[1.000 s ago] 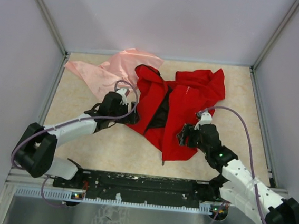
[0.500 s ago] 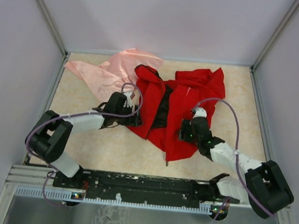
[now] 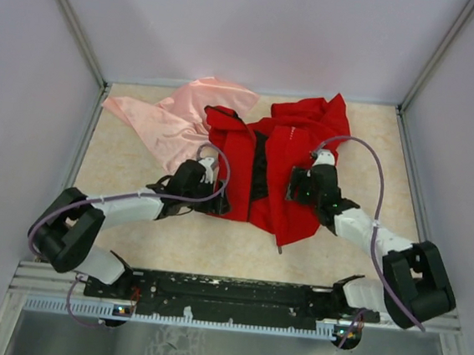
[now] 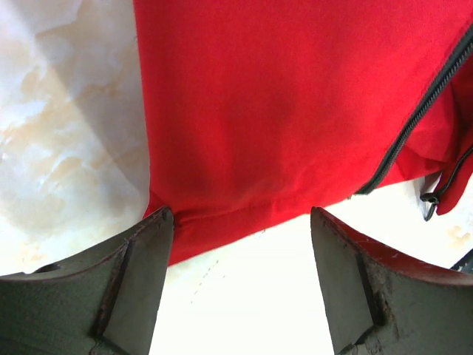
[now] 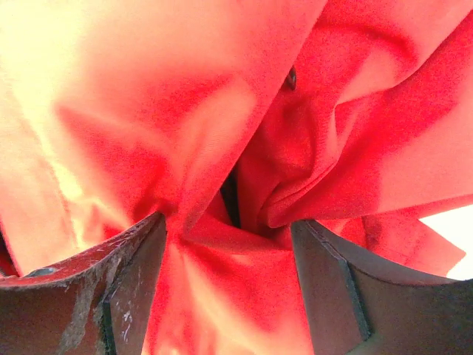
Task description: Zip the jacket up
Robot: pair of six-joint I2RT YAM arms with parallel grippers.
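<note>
The red jacket lies open on the table, its black front zipper running down the middle with dark lining showing. My left gripper is open at the jacket's lower left hem. In the left wrist view the hem lies at the tips of the spread fingers, and the zipper teeth run down at the right. My right gripper is open over the right front panel. In the right wrist view its jaws stand wide on bunched red folds.
A pale pink shiny cloth lies at the back left, partly under the jacket's collar. Grey walls enclose the beige tabletop on three sides. A zipper pull hangs off the jacket's lower tip.
The jacket has shifted back and to the right and lies flatter. My left gripper moved nearer and rightward to the hem. My right gripper moved farther back onto the right panel.
</note>
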